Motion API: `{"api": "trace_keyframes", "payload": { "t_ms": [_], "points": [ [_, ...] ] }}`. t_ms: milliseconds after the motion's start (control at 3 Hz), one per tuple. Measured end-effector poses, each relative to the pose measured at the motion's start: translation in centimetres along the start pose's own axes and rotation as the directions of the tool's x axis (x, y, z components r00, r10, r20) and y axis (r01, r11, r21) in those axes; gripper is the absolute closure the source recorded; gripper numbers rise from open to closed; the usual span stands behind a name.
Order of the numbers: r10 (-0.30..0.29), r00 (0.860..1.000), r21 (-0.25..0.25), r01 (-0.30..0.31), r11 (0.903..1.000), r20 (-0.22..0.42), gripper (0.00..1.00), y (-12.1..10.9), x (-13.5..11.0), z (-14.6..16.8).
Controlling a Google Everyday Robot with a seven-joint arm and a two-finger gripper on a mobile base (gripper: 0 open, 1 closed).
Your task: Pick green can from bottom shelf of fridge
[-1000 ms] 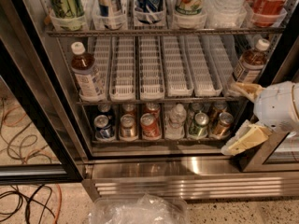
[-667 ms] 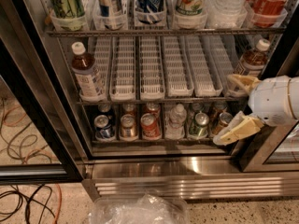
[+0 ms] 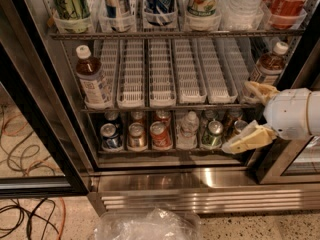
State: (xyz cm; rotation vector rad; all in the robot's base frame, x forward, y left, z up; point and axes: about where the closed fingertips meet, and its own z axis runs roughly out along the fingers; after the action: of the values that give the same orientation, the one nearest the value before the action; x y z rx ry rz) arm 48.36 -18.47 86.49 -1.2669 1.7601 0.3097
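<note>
The fridge [image 3: 210, 178] stands open in front of me, with its steel base and slatted grille at the bottom. The green can [image 3: 212, 134] stands upright at the front of the bottom shelf [image 3: 170, 152], in a lane right of centre. My gripper [image 3: 247, 116] is at the right, just right of the green can and apart from it. It is open and empty, with one yellowish finger [image 3: 257, 91] at the middle rack's level and the other finger [image 3: 246, 141] low beside the can. Another can [image 3: 235, 128] is partly hidden behind the lower finger.
On the bottom shelf from the left stand a blue can [image 3: 110, 136], a bronze-orange can [image 3: 136, 135], a red can [image 3: 160, 134] and a clear bottle [image 3: 187, 129]. White ribbed lanes [image 3: 162, 74] and tea bottles [image 3: 92, 81] fill the middle rack. Cables [image 3: 25, 139] and a plastic bag [image 3: 145, 226] lie on the floor.
My gripper has moved left, closer to the front of the bottom shelf and the green can. Its fingers stay open. The cans have not moved.
</note>
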Motion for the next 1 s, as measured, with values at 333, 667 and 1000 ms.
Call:
{"api": "trace_keyframes", "payload": {
  "t_ms": [333,667,1000],
  "points": [
    [0.117,0.985,0.075,-0.127,0.989,0.125,0.0,2.2,1.8,2.0],
    [0.243,0.946,0.144,-0.277,0.9501,0.217,0.0,5.7,5.4,4.2],
    [0.275,0.925,0.217,-0.334,0.9172,0.262,0.0,5.1,5.1,3.4]
  ]
}}
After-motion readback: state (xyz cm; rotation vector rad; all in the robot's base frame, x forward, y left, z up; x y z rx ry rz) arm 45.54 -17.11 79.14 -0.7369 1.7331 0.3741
